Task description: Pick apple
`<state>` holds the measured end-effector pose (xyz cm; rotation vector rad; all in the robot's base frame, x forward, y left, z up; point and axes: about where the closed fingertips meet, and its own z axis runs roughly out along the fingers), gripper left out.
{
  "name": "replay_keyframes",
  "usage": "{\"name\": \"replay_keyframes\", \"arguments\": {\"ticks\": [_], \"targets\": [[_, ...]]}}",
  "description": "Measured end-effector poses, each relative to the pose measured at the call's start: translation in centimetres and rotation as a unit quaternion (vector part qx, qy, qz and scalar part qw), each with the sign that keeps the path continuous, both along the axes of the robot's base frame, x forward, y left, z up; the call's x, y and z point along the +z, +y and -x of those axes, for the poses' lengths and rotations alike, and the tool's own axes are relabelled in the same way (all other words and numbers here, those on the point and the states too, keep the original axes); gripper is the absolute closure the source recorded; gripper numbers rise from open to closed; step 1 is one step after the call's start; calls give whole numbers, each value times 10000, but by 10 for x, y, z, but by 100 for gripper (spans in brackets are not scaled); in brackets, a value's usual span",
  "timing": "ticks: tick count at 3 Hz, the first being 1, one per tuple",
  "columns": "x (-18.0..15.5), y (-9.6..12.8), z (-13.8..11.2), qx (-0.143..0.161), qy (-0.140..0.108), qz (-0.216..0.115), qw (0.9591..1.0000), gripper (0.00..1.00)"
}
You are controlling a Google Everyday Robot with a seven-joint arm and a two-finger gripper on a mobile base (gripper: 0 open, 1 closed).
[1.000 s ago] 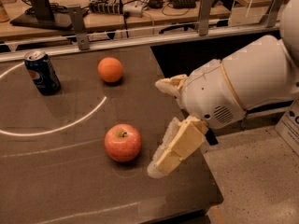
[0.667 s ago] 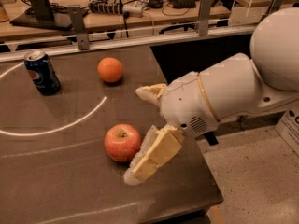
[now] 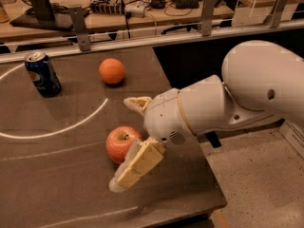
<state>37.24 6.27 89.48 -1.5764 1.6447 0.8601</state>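
The apple (image 3: 117,145) is red-pink with a short stem and rests on the dark table (image 3: 61,184) near its right front part. My gripper (image 3: 121,143) has come in from the right and is open. One cream finger (image 3: 137,103) is beyond the apple and the other finger (image 3: 137,165) is in front of it, covering its lower right side. The apple sits between the two fingers. I cannot tell whether either finger touches it.
A plain orange (image 3: 111,71) lies farther back on the table. A blue Pepsi can (image 3: 42,73) stands at the back left. A white curved line (image 3: 71,125) crosses the tabletop. The table's right edge (image 3: 209,175) drops to the floor. A cluttered bench (image 3: 133,8) stands behind a rail.
My arm has moved left towards the apple. The open fingers, which were to the right of the apple, now stand on either side of it. The apple has not moved.
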Motion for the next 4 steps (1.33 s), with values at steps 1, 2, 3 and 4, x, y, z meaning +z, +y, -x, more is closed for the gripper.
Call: {"name": "replay_keyframes", "arguments": {"ticks": [1, 2, 3, 4], "targets": [[-16, 6, -8, -26, 10, 29, 10000, 0], [-35, 2, -12, -48, 110, 92, 9999, 4], [-41, -1, -11, 5, 143, 98, 9998, 26], [-24, -7, 2, 146, -27, 24, 9999, 57]]}}
